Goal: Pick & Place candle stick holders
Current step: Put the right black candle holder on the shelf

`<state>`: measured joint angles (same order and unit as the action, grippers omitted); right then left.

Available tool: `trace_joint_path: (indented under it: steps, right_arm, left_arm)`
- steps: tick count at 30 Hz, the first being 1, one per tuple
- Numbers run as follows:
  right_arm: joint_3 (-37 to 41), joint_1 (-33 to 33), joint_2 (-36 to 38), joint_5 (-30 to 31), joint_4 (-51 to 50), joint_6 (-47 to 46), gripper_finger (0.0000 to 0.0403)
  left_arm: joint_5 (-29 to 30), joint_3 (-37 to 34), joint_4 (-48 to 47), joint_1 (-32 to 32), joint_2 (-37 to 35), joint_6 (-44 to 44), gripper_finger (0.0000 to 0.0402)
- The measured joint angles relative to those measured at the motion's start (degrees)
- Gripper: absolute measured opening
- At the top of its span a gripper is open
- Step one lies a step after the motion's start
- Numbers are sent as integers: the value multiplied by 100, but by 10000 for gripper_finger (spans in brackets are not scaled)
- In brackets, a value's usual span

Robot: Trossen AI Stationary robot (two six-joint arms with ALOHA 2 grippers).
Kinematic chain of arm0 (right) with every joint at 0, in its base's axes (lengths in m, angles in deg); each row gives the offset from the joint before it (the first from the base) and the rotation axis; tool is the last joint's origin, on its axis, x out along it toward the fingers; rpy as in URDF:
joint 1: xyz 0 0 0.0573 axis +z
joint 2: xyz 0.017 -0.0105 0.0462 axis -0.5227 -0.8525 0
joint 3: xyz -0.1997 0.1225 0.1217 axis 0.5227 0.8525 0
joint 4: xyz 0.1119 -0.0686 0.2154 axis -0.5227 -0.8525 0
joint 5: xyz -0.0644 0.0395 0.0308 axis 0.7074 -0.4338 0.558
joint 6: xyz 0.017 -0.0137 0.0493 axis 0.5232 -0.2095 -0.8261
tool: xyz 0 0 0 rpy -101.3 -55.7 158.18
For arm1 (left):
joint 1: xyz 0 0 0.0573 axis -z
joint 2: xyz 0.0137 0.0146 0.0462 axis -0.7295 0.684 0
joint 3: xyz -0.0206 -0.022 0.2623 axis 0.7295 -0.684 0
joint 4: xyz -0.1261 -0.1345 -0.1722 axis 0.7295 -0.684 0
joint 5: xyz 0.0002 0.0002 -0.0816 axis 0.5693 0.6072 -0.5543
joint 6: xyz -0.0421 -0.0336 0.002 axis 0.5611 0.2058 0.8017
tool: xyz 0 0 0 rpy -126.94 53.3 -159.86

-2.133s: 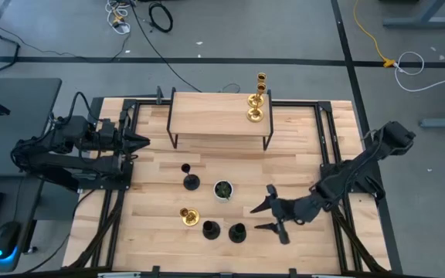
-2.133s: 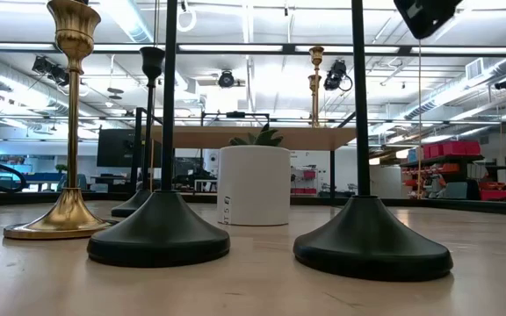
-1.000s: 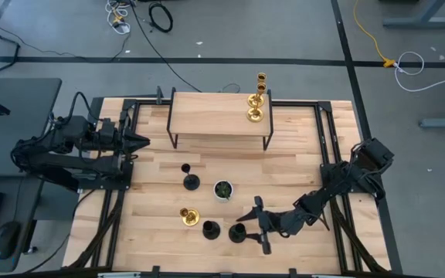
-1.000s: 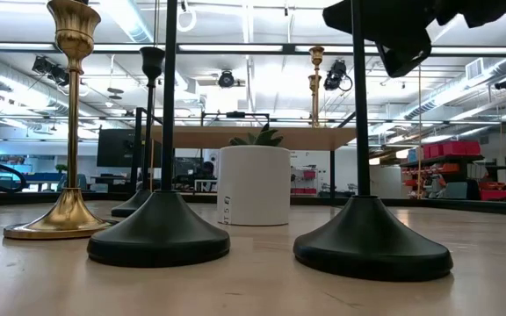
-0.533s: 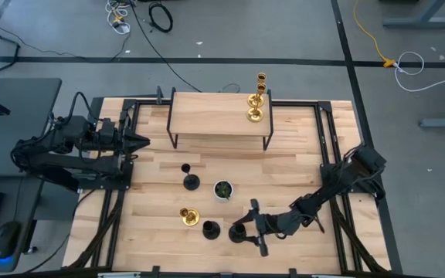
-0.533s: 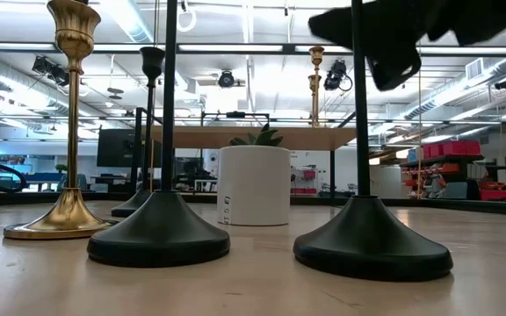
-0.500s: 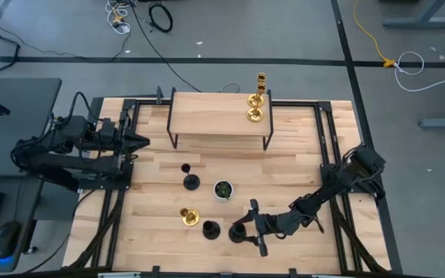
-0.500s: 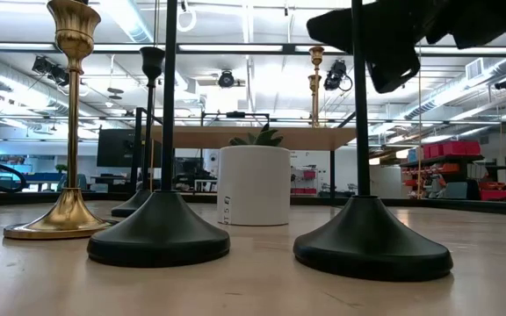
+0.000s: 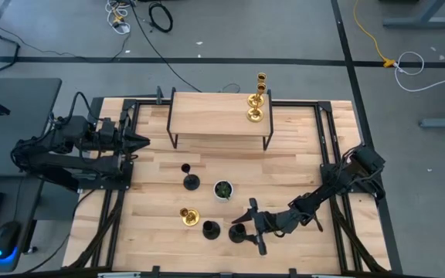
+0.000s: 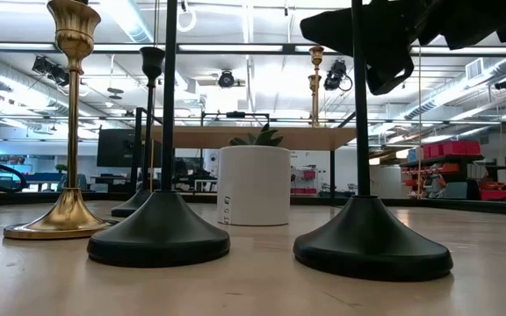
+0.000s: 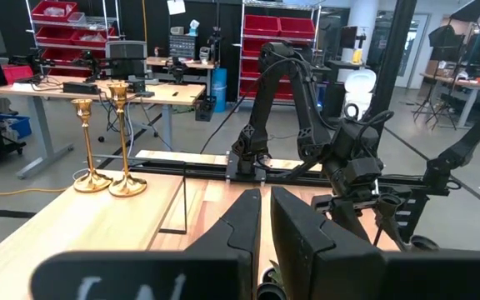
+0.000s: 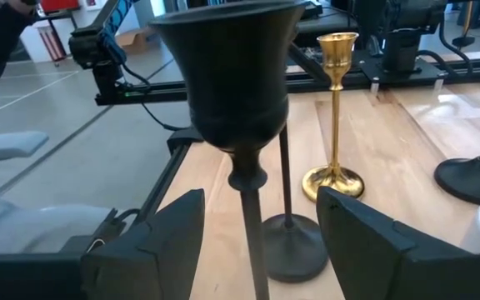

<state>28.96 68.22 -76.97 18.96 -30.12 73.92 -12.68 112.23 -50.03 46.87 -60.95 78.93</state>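
Three black candle stick holders stand on their round bases on the table: one beside the pot (image 9: 191, 181), one at the front (image 9: 210, 230), and one just to its right (image 9: 238, 233). A gold holder (image 9: 188, 217) stands near them, and two more gold holders (image 9: 255, 108) stand on the raised shelf. My right gripper (image 9: 243, 229) is open, its fingers on either side of the rightmost black holder's stem (image 12: 255, 250), just below its cup (image 12: 227, 75), not touching. The low view shows it high on that stem (image 10: 357, 105). My left gripper (image 11: 261, 225) is shut and empty at the table's left edge.
A small white pot with a green plant (image 9: 222, 188) stands between the holders. A wooden shelf on black legs (image 9: 219, 114) spans the far middle. Black frame rails (image 9: 114, 201) run along both sides. Bare wood lies at the right centre (image 9: 300, 162).
My right gripper has gone toward the table's left edge and closed in on the rightmost black holder. It has stayed open, and its fingers now stand around the stem. No holder has moved.
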Motion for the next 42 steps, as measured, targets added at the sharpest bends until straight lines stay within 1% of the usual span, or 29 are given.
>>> trace_joint_path:
  steps: [5,9,16,22,23,37,42]
  right_arm:
    - [0,0,0,-107,-7,-1,225]
    - [0,0,0,-151,-11,-2,197]
    - [0,0,0,-153,-15,0,117]
    - [0,0,0,-143,-39,43,25]
    - [0,0,2,-106,-45,66,15]
    - [-4,-1,5,-112,-81,42,6]
    - [1,-77,260,-53,-213,20,5]
  left_arm:
    - [1,0,0,-1,-1,0,34]
    - [1,0,0,0,-1,2,34]
    - [2,0,0,0,0,2,34]
    - [1,0,0,0,-1,2,34]
    - [2,0,0,0,-2,2,34]
    - [2,0,0,-1,-2,-2,34]
    - [2,0,0,-2,-2,-2,34]
